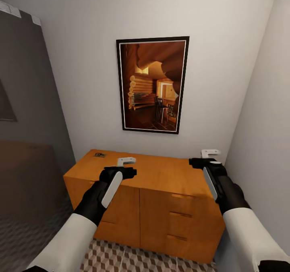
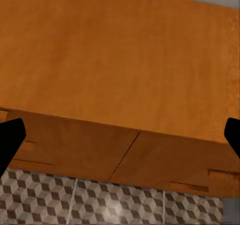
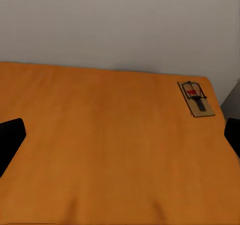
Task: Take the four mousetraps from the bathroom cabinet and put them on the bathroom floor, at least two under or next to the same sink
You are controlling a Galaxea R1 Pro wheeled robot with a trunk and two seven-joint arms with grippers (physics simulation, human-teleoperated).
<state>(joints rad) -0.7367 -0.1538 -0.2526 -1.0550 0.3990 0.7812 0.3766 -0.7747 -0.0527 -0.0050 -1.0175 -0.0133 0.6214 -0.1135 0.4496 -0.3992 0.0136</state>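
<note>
The orange-brown cabinet stands against the back wall, its drawer fronts facing me. One of two mousetraps, a small wooden board with dark wire, lies on the top near the back left corner. The right wrist view shows the other mousetrap flat on the cabinet top near a corner. My left gripper hovers over the top's front left part, open and empty. My right gripper hangs over the top's right end, also open and empty. In the left wrist view, the cabinet top and the cube-patterned floor lie below.
A framed picture hangs on the white wall above the cabinet. A dark grey wall closes in on the left and a pale wall on the right. Patterned floor tiles lie in front of the cabinet.
</note>
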